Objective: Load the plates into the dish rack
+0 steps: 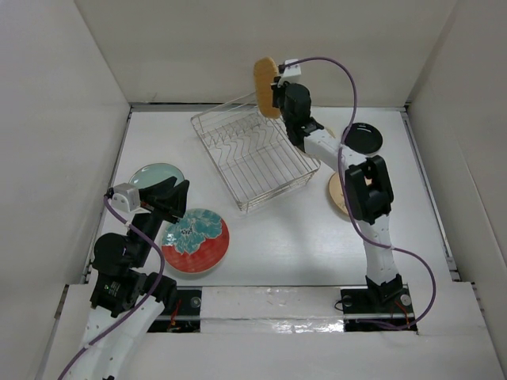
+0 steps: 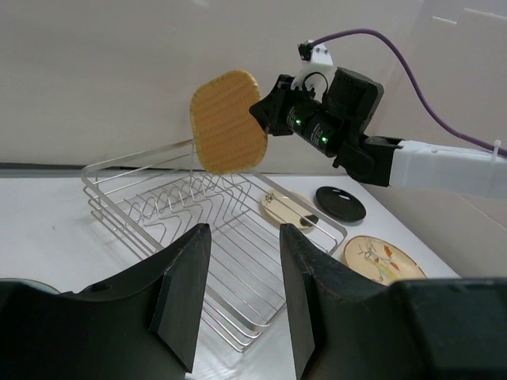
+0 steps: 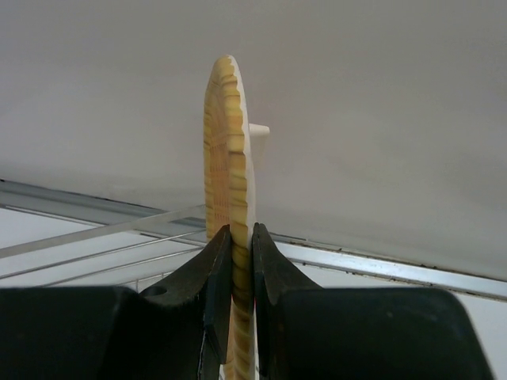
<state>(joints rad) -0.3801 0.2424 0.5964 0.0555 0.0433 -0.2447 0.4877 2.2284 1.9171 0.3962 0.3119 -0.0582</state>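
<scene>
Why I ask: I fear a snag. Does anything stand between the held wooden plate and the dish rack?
Nothing visible does. The right hand holds the wooden plate on edge above the far side of the dish rack, with open air between.

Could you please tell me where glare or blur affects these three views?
Top external: soft, even light, with glare only on the glossy near-edge strip. Left wrist: wooden plate and dish rack sharp, the left pincer dark and featureless. Right wrist: plate edge crisp, rack wires behind it blurred.
</scene>
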